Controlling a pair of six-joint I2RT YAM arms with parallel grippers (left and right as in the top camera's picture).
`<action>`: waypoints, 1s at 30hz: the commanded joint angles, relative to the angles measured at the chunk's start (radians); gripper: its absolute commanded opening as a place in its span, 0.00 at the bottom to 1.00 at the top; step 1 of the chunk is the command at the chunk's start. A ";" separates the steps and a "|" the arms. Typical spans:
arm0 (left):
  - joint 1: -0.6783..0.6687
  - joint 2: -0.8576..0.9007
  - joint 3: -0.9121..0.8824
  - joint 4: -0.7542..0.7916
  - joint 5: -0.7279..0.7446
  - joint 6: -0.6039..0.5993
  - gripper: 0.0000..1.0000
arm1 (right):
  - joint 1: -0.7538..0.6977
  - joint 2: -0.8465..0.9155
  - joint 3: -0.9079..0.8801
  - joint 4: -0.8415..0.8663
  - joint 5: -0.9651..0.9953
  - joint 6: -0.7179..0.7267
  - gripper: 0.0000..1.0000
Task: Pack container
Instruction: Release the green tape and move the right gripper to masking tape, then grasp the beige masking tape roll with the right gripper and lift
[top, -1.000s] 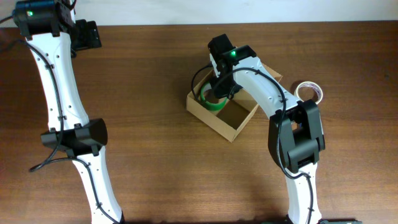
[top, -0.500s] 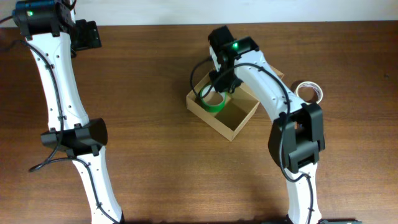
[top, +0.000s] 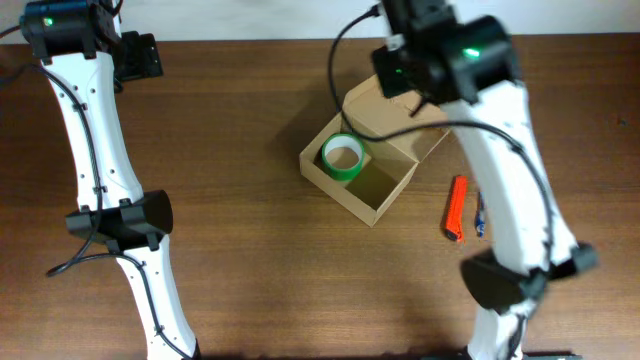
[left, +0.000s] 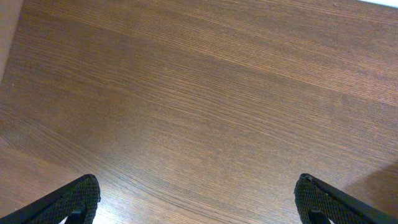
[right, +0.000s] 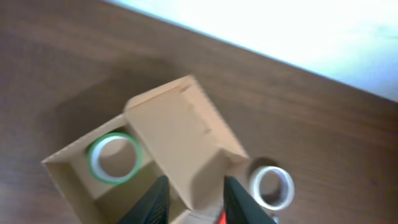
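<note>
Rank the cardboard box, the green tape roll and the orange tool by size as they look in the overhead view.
1. cardboard box, largest by far.
2. green tape roll, lying inside the box.
3. orange tool, long but very thin, so it covers the least area.

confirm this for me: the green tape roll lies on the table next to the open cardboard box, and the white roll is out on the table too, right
Not quite. The green tape roll lies flat inside the cardboard box, at its left end, not on the table next to it. The overhead view shows this plainly. The rest holds: the box is open, and the white roll is out on the table.
</note>
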 joint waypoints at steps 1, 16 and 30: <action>0.001 -0.008 -0.004 0.000 0.007 0.005 1.00 | -0.106 -0.167 -0.161 0.055 0.087 -0.001 0.33; 0.001 -0.008 -0.004 0.000 0.007 0.005 1.00 | -0.790 -0.174 -0.839 0.278 -0.228 0.264 0.47; 0.001 -0.008 -0.004 0.000 0.007 0.005 1.00 | -0.771 0.066 -0.913 0.499 -0.340 0.309 0.47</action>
